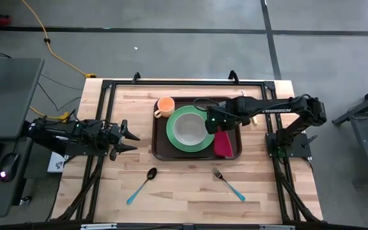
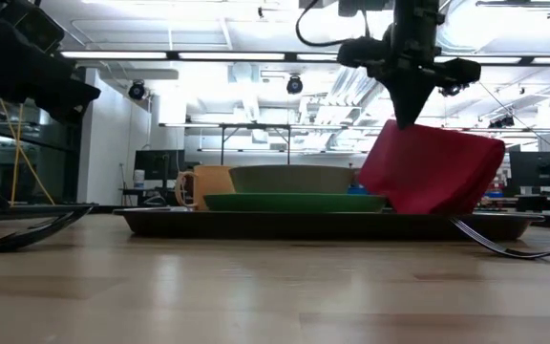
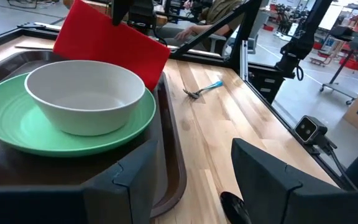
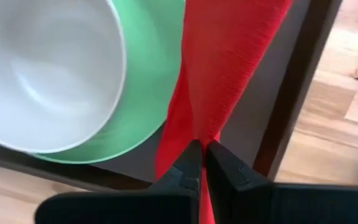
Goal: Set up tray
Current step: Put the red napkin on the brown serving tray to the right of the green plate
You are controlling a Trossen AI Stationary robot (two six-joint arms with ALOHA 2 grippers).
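high: large dark brown rectangular plastic tray (image 1: 160,152) mid-table, right gripper (image 1: 217,122) over its right side pinching red rectangular napkin (image 1: 225,144); left gripper (image 1: 133,141) waits, fingers apart | low: napkin's lower corner likely touching tray, contact unclear | right wrist: lower flat beside green round plate (image 4: 151,87), clear of rim

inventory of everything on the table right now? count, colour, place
tray: 1, dark brown, table centre
plate: 1, green, on tray
bowl: 1, white, on plate
cup: 1, orange, tray's far left corner
napkin: 1, red, held tilted over tray's right side
spoon: 1, dark bowl, blue handle, on table, near side, left
fork: 1, blue handle, on table, near side, right
left gripper: open, left of tray, waiting
right gripper: shut on napkin, above tray
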